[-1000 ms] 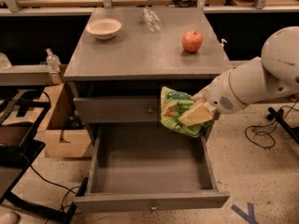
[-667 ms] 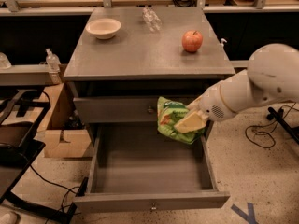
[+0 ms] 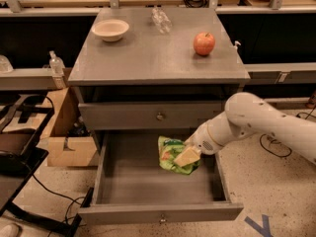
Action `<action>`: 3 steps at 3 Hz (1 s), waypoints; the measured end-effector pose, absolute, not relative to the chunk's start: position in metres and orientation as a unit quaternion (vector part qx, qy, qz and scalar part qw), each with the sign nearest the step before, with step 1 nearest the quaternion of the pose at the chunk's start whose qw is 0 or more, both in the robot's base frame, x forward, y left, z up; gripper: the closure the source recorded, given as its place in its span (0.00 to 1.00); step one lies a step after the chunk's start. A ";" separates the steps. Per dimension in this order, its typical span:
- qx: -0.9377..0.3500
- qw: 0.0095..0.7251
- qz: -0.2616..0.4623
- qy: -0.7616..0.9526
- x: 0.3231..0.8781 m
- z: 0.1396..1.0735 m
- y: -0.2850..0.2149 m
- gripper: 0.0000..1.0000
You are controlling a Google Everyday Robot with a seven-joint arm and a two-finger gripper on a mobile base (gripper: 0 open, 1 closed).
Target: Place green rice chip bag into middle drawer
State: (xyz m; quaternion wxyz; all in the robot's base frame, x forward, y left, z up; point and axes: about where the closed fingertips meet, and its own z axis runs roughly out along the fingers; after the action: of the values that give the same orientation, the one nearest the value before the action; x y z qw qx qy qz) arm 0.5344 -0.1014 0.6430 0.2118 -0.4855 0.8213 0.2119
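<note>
The green rice chip bag (image 3: 169, 151) is crinkled bright green with orange and white print. It is being lowered into the open middle drawer (image 3: 160, 213), at its back right. My gripper (image 3: 186, 158) reaches in from the right on a white arm and is shut on the bag's right side. A yellowish finger lies across the bag. The bag looks low in the drawer; I cannot tell whether it touches the floor.
The upper knobbed drawer (image 3: 123, 116) is closed. On the cabinet top stand a red apple (image 3: 204, 43), a white bowl (image 3: 110, 29) and a clear plastic bottle (image 3: 161, 19). A cardboard box (image 3: 69, 149) and cables lie on the floor at the left.
The gripper has carried the bag down from in front of the upper drawer toward the open middle drawer. The arm has lowered with it.
</note>
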 end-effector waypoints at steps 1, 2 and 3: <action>-0.493 0.200 0.224 0.817 0.559 0.582 -0.081 1.00; -0.506 0.189 0.239 0.807 0.578 0.545 -0.049 0.97; -0.505 0.189 0.238 0.808 0.575 0.548 -0.052 0.74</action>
State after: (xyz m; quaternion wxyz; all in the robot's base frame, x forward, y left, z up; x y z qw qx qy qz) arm 0.5751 -0.0517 0.5483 0.1894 -0.5055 0.8076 0.2375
